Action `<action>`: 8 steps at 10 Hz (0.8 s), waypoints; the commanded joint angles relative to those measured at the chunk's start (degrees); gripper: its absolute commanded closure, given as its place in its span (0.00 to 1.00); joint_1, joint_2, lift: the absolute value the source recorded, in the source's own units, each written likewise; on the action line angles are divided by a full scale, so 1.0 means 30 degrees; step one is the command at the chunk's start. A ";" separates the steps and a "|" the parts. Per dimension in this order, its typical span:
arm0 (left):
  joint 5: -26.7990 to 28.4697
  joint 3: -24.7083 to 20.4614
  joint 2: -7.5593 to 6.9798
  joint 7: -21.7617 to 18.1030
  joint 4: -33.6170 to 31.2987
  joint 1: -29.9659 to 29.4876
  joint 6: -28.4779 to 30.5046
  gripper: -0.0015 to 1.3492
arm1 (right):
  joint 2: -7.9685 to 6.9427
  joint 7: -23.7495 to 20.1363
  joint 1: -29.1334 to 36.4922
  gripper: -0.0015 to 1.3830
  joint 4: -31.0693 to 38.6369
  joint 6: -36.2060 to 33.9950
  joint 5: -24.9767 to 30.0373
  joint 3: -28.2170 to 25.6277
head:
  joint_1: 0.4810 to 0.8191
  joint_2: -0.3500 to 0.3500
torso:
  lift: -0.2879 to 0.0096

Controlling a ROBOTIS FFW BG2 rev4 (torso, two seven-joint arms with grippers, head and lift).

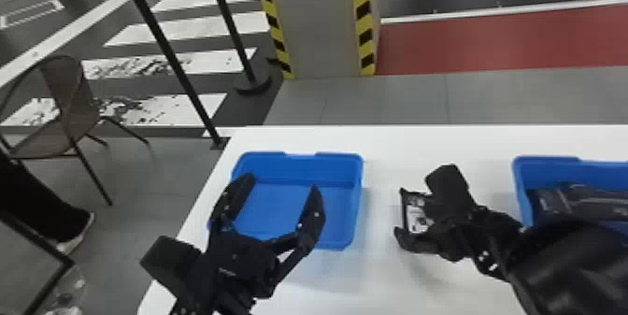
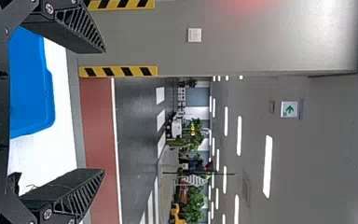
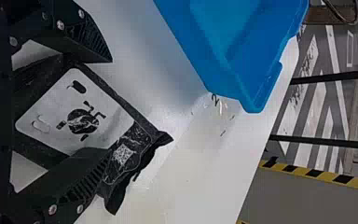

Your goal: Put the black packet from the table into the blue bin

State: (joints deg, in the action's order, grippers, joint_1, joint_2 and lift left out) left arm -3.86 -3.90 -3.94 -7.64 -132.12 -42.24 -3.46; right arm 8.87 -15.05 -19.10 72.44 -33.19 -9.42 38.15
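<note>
Above the blue bin [image 1: 343,240] at the table's left side, the left gripper [image 1: 284,184] stands with its fingers wide apart and nothing between them; the left wrist view shows this gripper [image 2: 103,111] with part of the bin [image 2: 32,84]. To the right of that bin, the right gripper [image 1: 410,213] is over the white table, closing on the black packet [image 1: 417,216]. In the right wrist view, the gripper [image 3: 111,109] has the packet [image 3: 79,116], with its white label, between its two fingers; a crumpled black end sticks out past the lower finger.
A second blue bin [image 1: 546,163] holding dark packages stands at the right of the white table [image 1: 397,146], beside the right arm. Beyond the table are a striped pillar [image 1: 322,24], a black barrier post [image 1: 233,29] and a chair [image 1: 70,99].
</note>
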 commanded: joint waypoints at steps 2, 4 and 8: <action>-0.0160 -0.0070 -0.0065 0.0028 0.0000 -0.0168 -0.0018 0.09 | 0.0003 0.0272 0.0319 0.82 0.1001 0.0002 -0.0098 0.0003 | 0.63 0.93 | 0.60; -0.0198 -0.0147 -0.0035 -0.0001 0.0000 -0.0356 -0.0112 0.09 | 0.0062 0.0389 0.0741 0.84 0.1751 0.0705 -0.0479 -0.0073 | 0.63 0.96 | 0.60; -0.0236 -0.0299 -0.0035 -0.0001 0.0000 -0.0496 -0.0299 0.09 | 0.0032 0.0712 0.1772 0.84 0.2970 0.1033 0.0626 -0.2396 | 0.63 0.95 | 0.60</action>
State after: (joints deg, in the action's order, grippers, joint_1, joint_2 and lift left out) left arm -4.57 -4.77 -4.04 -7.64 -132.11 -43.72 -4.34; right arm 8.99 -12.91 -14.08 81.17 -30.03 -8.26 31.98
